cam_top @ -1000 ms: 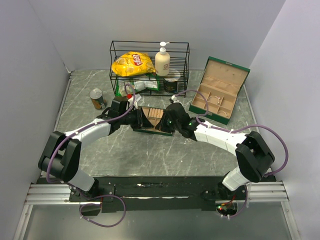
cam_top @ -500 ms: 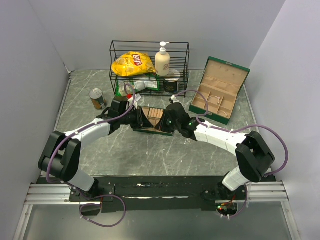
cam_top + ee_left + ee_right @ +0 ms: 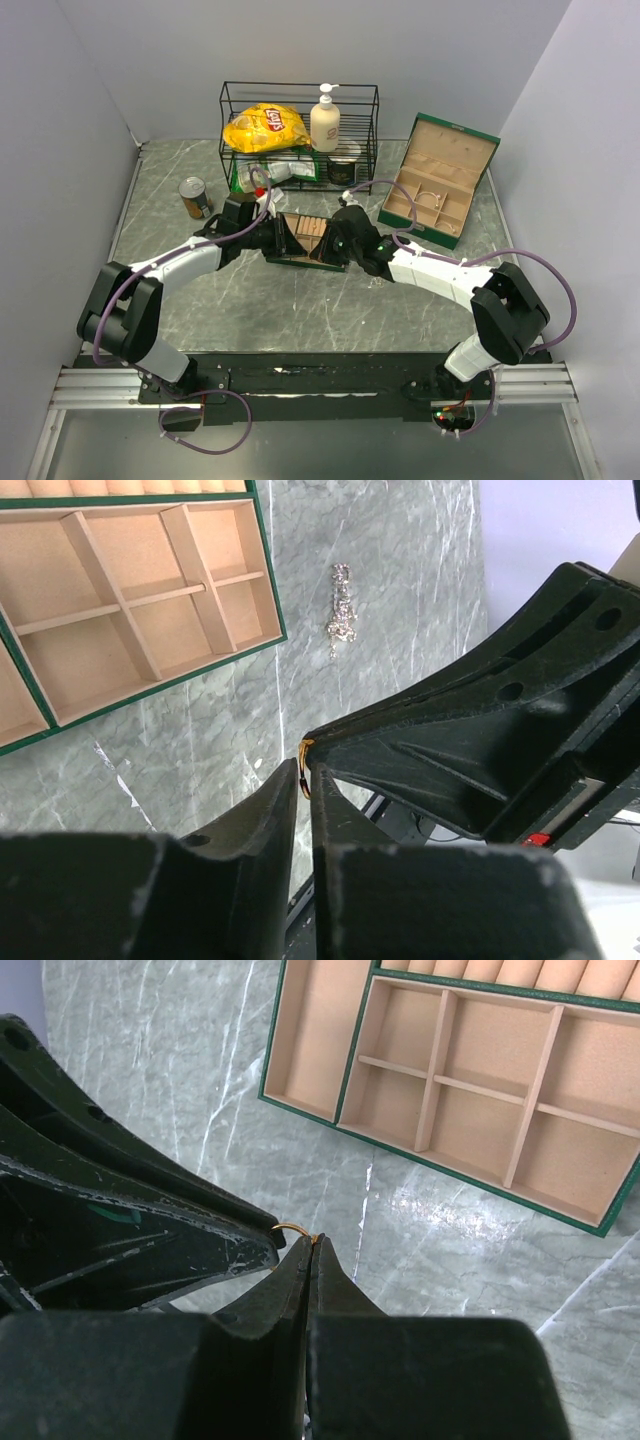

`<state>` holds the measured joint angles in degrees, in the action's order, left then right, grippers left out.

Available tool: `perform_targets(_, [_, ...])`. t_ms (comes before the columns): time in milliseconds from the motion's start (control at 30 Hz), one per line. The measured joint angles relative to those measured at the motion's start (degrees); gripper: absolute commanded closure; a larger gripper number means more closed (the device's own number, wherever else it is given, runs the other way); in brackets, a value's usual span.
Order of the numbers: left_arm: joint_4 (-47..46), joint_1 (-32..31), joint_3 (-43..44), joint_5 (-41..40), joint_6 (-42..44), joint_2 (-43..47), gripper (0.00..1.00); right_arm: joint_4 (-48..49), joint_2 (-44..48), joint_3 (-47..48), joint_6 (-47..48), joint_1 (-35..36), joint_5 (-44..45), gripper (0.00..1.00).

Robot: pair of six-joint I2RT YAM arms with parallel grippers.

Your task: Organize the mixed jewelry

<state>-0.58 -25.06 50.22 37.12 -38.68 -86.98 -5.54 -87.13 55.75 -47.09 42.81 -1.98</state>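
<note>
Marble table (image 3: 300, 310), wire rack (image 3: 352, 125), can (image 3: 195, 197), green jewelry box (image 3: 455, 140) (open), pale chain (image 3: 340, 615)

Grey-green marble tabletop (image 3: 300, 300), white veins streaking right across it. Left hand (image 3: 305, 775) matte black, right hand (image 3: 313, 1245) black too, and there's the gold ring (image 3: 291, 1225), a thin bright yellow-gold. The chain (image 3: 341, 615) is pale silver and sparkly. Divider tray (image 3: 90, 665) is tan with a dark green edge. The jewelry box (image 3: 452, 145) has a green shell and tan lining. Chip bag (image 3: 265, 128) is vivid yellow with a red logo, the pump bottle (image 3: 325, 122) cream-white, the wire rack (image 3: 300, 85) black. Arms (image 3: 440, 275) white with black joints.
</note>
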Motion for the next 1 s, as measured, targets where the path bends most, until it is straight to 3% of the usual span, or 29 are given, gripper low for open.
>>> perform_targets(200, [0.3,-0.3,0.2,0.1,0.0,-0.7,0.76,0.0,0.0,0.0,0.0,0.0,0.3,1.00])
perform_targets(533, [0.6,-0.5,0.6,0.1,0.1,-0.8,0.98,0.0,0.0,0.0,0.0,0.0,0.4,1.00])
perform_targets(633, [0.6,-0.5,0.6,0.1,0.1,-0.9,0.99,-0.1,0.0,0.0,0.0,0.0,0.4,1.00])
perform_targets(767, [0.9,-0.5,0.8,0.0,0.2,-1.0,0.99,0.0,0.0,0.0,0.0,0.0,0.3,0.89])
perform_targets(900, [1.8,-0.6,0.9,-1.0,0.7,-0.9,0.99,1.5,0.1,-0.8,0.2,0.0,-0.1,0.62])
perform_targets(1000, [2.5,-0.5,0.9,-1.6,1.1,-0.9,0.99,2.1,0.7,-1.7,0.6,0.0,-0.5,0.57])
